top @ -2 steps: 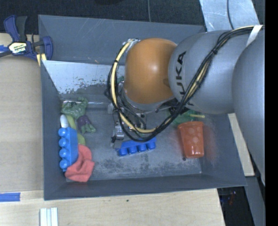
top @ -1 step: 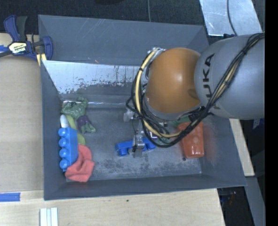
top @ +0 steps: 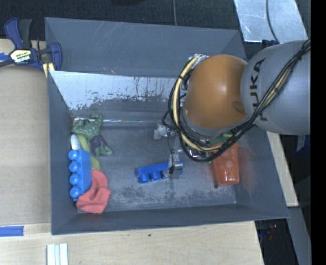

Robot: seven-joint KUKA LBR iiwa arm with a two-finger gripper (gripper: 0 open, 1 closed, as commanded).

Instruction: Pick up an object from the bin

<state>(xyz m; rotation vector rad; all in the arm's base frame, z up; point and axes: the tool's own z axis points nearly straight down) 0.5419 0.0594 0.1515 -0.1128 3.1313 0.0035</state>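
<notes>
Jaws at right end of blue studded toy (top: 151,174), nr bin's (top: 151,48) lower edge, prob. lining up grab; spread or pressed, can't tell.

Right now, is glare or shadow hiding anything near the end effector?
Camera view: glare brightens the bin's back wall, away from the things; the arm covers part of the orange block; the blue toy by the end effector stands out plainly.

The arm's orange dome cover (top: 215,93) and cables (top: 179,87) hide the top of your flat orange-red rectangular block (top: 227,170), at four o'clock in the grey metal bin (top: 140,43). At nine o'clock, the green and purple lumps (top: 89,130) are too small for you to identify.
</notes>
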